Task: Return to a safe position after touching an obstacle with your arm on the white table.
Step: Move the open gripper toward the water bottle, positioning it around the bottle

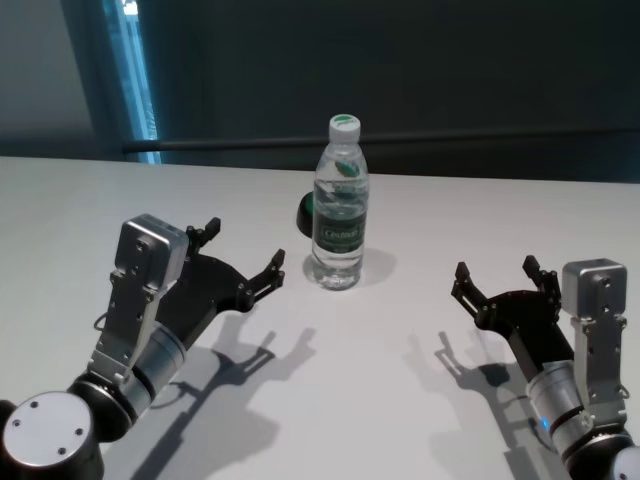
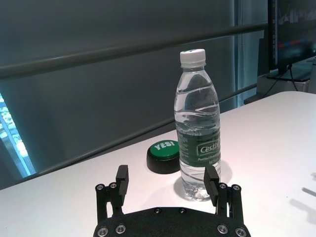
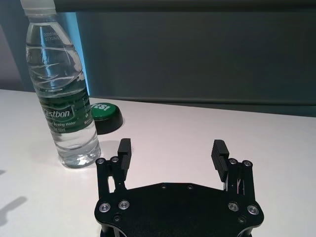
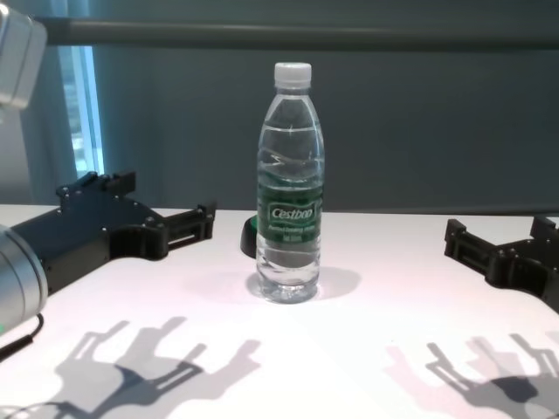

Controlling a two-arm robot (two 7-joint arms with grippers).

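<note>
**Both arms off the bottle, grippers spread**

Nearest to us, our left gripper (image 1: 243,257) hovers above the white table (image 1: 400,400), its fingers spread wide and holding nothing; it sits near the bottle's left side but apart from it. Our right gripper (image 1: 497,281) hangs on the other side, farther from the bottle, its fingers likewise wide and empty. Between them, further out, the water bottle (image 1: 339,205) stands upright on the table, white cap on, touching neither gripper. Just behind it lies a low black-and-green button (image 2: 164,155), close to the bottle's base.
</note>
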